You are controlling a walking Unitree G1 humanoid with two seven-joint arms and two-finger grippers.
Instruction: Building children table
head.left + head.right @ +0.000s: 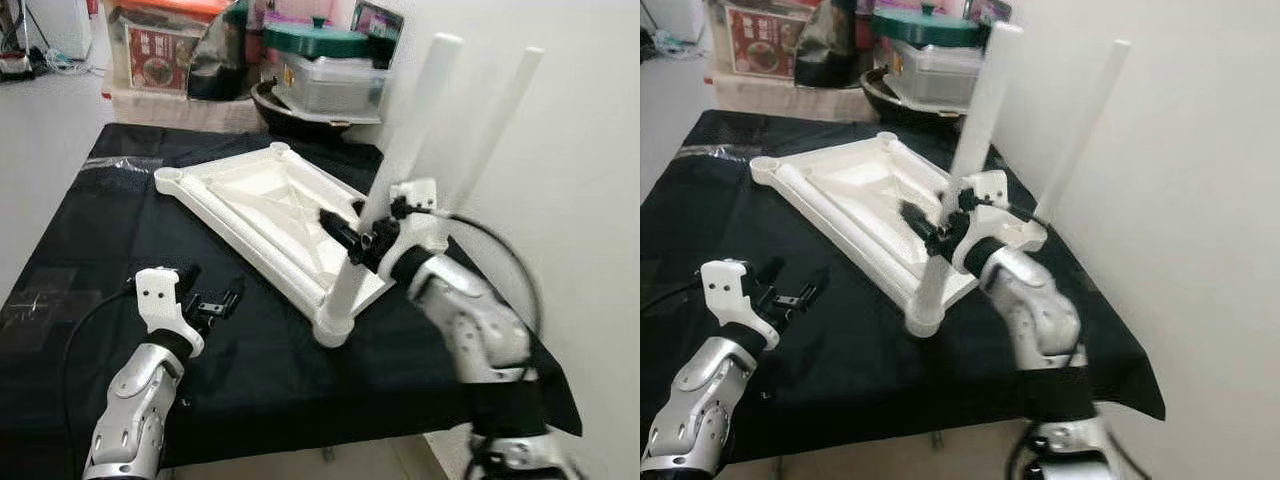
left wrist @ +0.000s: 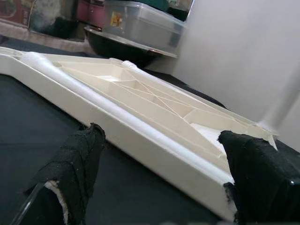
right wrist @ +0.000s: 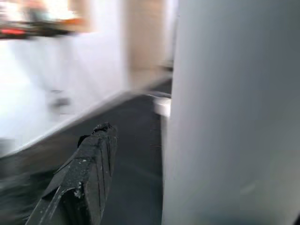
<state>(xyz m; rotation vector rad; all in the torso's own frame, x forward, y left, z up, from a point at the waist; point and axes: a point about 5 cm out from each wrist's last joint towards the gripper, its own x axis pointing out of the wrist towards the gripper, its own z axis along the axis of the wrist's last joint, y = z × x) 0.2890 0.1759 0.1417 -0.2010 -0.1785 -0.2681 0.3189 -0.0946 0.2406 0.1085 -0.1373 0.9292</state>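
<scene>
My right gripper (image 1: 352, 232) is open at a white leg (image 1: 392, 170) standing in the upturned, ribbed white tabletop (image 1: 265, 205); my left gripper (image 1: 218, 303) hovers spread wide.

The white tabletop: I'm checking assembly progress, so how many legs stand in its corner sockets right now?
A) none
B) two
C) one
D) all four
B: the upside-down tabletop on the black cloth has two legs up, the near leg by the right gripper and the far leg behind it; the two corner sockets on the robot's left stand bare.
</scene>
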